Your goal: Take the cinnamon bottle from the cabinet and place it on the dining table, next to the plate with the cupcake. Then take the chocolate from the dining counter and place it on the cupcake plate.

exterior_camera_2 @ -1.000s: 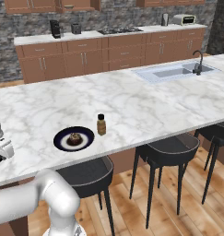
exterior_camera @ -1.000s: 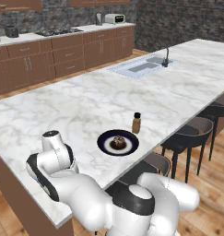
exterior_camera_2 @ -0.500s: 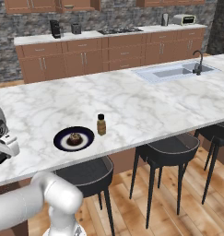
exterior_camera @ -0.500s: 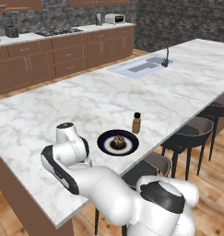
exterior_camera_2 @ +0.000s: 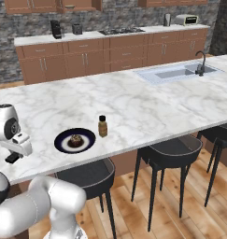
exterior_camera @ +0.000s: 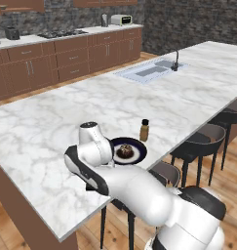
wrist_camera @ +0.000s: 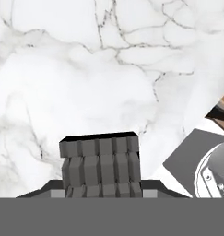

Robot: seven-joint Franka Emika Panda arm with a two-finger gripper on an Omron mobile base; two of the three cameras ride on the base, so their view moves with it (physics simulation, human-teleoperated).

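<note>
So the first half looks sorted: the cinnamon bottle (exterior_camera_2: 102, 126) is standing upright on the dining table (exterior_camera_2: 147, 100) just beside the plate with the cupcake (exterior_camera_2: 63, 141), with the cupcake (exterior_camera_2: 76, 139) sitting in the middle of it. That leaves the chocolate part, and that seems to be underway. In the hand view the chocolate (wrist_camera: 100, 166) is right up against the claw, a dark grooved bar rising between the finger tips, with marble beyond it, so I'd say the claw (exterior_camera_2: 12, 158) is clamped on the bar (the tips themselves are hard to make out down at the bottom edge, so I'm going by how the bar sits there). From the right base view the claw is low over the marble near the table's front edge, and the plate is off to its side, near but not touching, with the bottle just past the plate. What's left, as I read it: carry the bar across and set it down on the plate next to the cupcake without knocking it.
</note>
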